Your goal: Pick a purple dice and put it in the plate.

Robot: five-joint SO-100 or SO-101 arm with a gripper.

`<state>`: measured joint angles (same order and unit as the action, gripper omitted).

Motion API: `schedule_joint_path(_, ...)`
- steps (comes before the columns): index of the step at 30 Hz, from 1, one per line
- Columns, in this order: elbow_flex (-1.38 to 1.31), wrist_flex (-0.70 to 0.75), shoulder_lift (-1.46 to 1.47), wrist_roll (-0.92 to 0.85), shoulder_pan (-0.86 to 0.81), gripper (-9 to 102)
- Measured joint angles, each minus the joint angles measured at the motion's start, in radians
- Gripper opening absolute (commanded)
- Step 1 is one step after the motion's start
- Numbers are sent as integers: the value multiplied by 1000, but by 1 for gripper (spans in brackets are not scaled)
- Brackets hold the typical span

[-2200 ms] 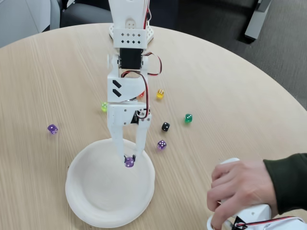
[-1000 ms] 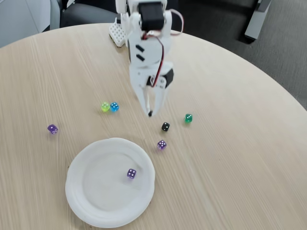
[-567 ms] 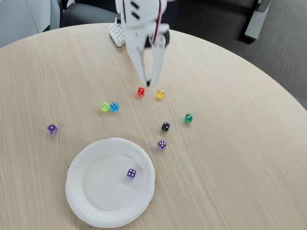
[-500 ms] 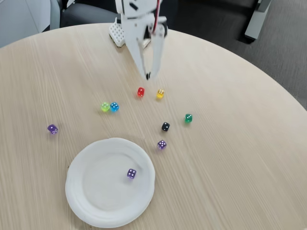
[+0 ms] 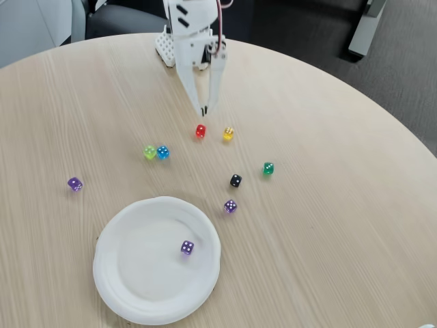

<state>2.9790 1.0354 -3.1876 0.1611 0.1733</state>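
Note:
A purple dice [image 5: 187, 247] lies inside the white paper plate [image 5: 140, 277], right of its middle, with nothing touching it. The plate rests near the front of the round wooden table. My white gripper [image 5: 203, 112] hangs far behind the plate, pointing down over the table just behind a red die [image 5: 201, 130]. Its two fingers meet at the tips and hold nothing.
Two more purple dice lie on the table, one [image 5: 231, 206] just off the plate's right rim and one [image 5: 74, 183] at the left. Yellow [image 5: 229, 133], lime [image 5: 149, 152], blue [image 5: 162, 152], black [image 5: 235, 180] and green [image 5: 268, 167] dice are scattered mid-table.
The gripper let go of the purple dice in the plate, rose and drew back toward the arm's base, and its fingers closed. A hand at the lower right has left the view.

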Motion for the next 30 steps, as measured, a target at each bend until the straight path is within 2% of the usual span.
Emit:
schedule_joint_path(7, 11, 11, -2, -69, 5, 0)
schedule_joint_path(15, 15, 186, -2, -97, 5, 0)
schedule_joint_path(30, 18, 195, -2, -15, 5, 0)
